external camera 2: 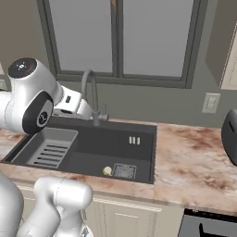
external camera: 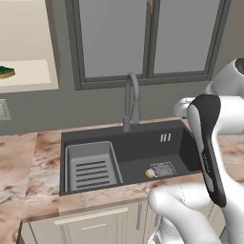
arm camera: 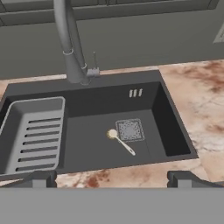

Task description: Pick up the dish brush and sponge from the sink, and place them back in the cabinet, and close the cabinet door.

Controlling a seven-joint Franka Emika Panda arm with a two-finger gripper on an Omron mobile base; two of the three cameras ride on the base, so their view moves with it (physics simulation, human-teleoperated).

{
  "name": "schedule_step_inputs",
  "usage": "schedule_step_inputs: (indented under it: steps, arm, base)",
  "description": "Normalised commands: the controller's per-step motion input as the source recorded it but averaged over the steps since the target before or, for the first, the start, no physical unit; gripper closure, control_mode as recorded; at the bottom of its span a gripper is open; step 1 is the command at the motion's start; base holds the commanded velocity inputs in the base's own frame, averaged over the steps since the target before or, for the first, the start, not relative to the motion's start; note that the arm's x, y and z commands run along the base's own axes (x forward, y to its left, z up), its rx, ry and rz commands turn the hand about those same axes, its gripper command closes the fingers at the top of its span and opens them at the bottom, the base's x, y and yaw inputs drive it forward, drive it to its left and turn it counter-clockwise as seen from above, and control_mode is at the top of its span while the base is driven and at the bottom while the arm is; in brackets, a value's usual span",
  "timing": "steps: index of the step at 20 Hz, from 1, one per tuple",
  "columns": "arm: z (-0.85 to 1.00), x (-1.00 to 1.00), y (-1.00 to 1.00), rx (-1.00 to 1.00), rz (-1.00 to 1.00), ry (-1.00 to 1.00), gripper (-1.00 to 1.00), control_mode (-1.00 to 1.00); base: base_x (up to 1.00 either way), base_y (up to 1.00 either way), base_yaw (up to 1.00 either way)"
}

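1 dish brush lies on the floor of the sink, its pale cream rounded head touching the 9 o'clock edge of the square drain grate, its thin handle trailing toward 4 o'clock. The gripper hovers above the near rim, fingers spread wide and empty. The handle looks slim enough to slip between closing fingers, or roll aside if nudged. The green sponge already sits on the shelf of the cabinet.
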Motion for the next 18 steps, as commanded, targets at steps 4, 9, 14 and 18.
schedule_step_inputs:
  steps: [4,9,14,18]
  arm:
    - [0.0,0.0,0.0,0.0,0.0,0.0,-1.0,1.0]
    - [0.0,0.06,0.0,0.0,0.0,0.02,-1.0,-1.0]
    - [0.0,0.1,0.0,0.02,0.0,0.13,-1.0,-1.0]
    - [-0.09,0.17,0.0,0.02,0.0,0.13,-1.0,-1.0]
  base:
    - [0.1,0.0,0.0]
    - [0.0,0.0,0.0]
    - [0.0,0.0,0.0]
    - [0.0,0.0,0.0]
